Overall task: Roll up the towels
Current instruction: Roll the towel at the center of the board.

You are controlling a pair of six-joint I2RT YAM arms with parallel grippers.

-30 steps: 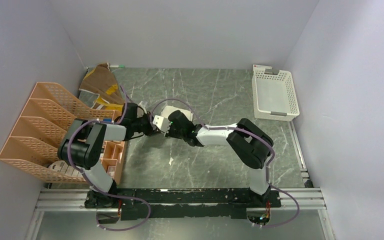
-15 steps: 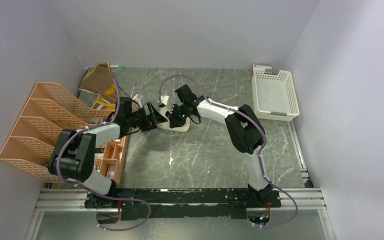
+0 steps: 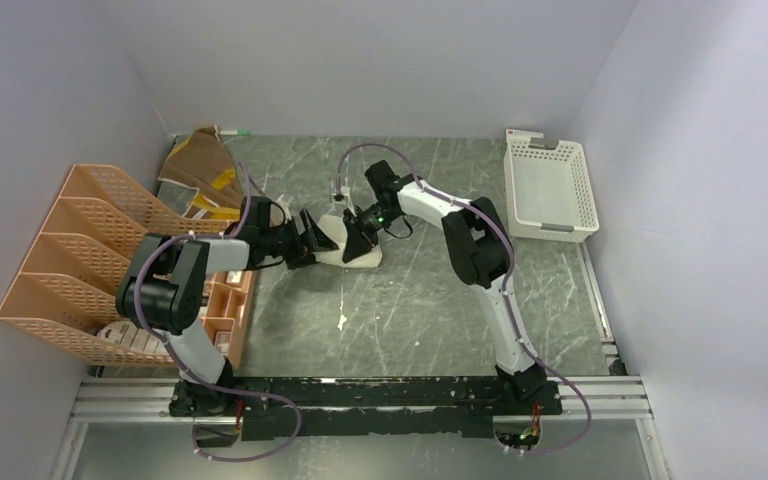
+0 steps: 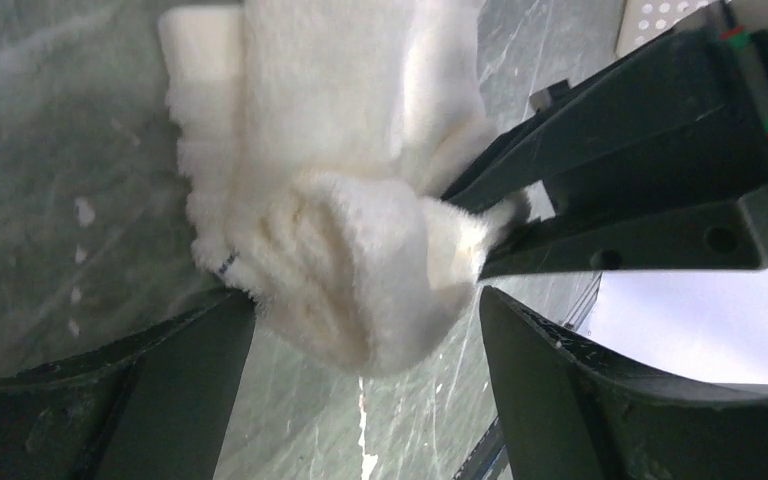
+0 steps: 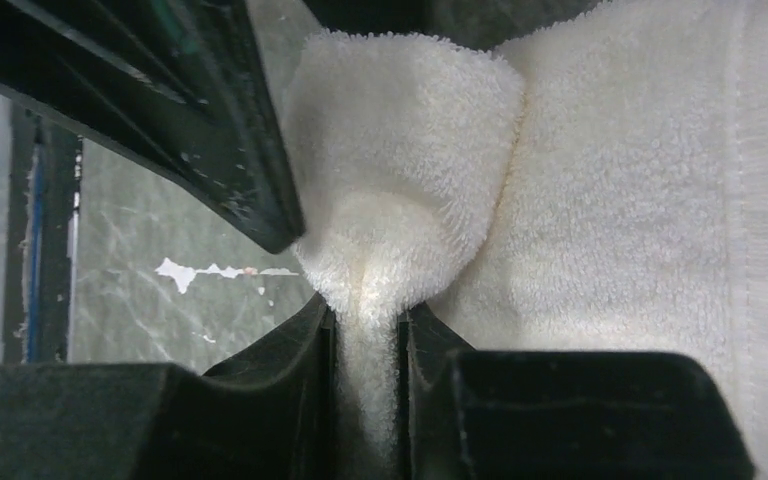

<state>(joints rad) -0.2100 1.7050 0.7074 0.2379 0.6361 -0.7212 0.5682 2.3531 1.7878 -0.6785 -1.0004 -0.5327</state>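
The cream-white towel [image 3: 332,243] lies bunched on the green marble table [image 3: 410,310] between both grippers. My left gripper [image 3: 310,238] is open at its left end. In the left wrist view the towel's rounded bulge [image 4: 350,270] sits just ahead of the left gripper [image 4: 365,300], between its spread fingers [image 4: 170,390]. My right gripper [image 3: 357,238] is shut on a fold of the towel [image 5: 400,150]. In the right wrist view the right gripper [image 5: 365,318] pinches a narrow ridge of cloth. The brown towel with mustard-yellow patches [image 3: 200,165] lies at the back left, untouched.
An orange mesh file rack [image 3: 80,250] stands along the left wall, with a small orange tray [image 3: 222,310] beside it. A white slotted basket [image 3: 550,185] sits at the back right. White scuff marks [image 3: 342,322] dot the table in front of the towel.
My left gripper has opened and let go of the cream-white towel. My right arm has turned its gripper and keeps its pinch on the towel, which now rests on the table.
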